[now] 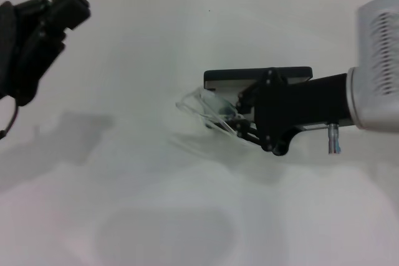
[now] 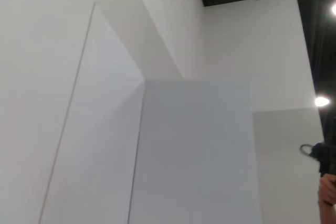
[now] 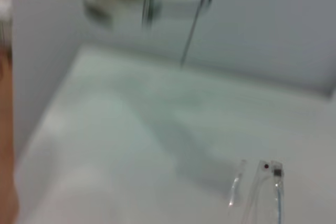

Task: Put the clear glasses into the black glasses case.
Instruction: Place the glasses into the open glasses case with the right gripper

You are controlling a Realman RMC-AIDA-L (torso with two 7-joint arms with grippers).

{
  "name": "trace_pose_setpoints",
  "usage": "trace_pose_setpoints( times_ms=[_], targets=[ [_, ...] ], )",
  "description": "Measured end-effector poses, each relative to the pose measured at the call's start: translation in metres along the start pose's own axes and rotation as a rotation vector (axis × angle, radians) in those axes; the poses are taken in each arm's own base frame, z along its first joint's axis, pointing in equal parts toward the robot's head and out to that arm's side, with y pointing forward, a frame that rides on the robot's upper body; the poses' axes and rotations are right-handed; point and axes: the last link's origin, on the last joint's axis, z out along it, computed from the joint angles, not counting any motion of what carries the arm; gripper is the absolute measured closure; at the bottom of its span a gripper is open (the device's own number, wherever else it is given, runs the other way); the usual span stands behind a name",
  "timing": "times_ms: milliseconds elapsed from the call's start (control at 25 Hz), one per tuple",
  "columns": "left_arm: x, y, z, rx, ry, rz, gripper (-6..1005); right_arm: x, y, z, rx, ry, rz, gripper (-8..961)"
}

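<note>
Clear glasses (image 1: 206, 111) grasped in my right fingers (image 1: 240, 119), frame centre, beside black glasses case (image 1: 257, 76); slick temples could slip. Left fingers (image 1: 59, 14): cannot tell.

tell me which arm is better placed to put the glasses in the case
Right. The right claw already has the clear glasses lifted beside the black glasses case, near its front edge. The left claw is raised at the far left, away from both.
</note>
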Motion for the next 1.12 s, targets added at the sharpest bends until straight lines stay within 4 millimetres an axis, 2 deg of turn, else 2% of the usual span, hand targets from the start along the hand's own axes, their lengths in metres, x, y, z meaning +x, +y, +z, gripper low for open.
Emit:
trace_pose_setpoints(
  times_ms=[160, 360, 840, 1120],
  targets=[
    [0.002, -0.001, -0.002, 0.014, 0.008, 0.016, 932, -0.016, 0.004, 0.005, 0.046, 0.201, -0.054, 830],
    [0.001, -0.001, 0.000, 0.010, 0.009, 0.020, 932, -0.020, -0.004, 0.015, 0.102, 0.406, -0.097, 828],
    [-0.002, -0.002, 0.005, 0.012, 0.024, 0.033, 932, 0.001, -0.011, 0.050, 0.155, 0.629, -0.271, 823],
    [-0.004, 0.000, 0.006, 0.016, 0.028, 0.030, 931, 0.002, -0.005, 0.064, 0.178, 0.651, -0.371, 820]
  ],
)
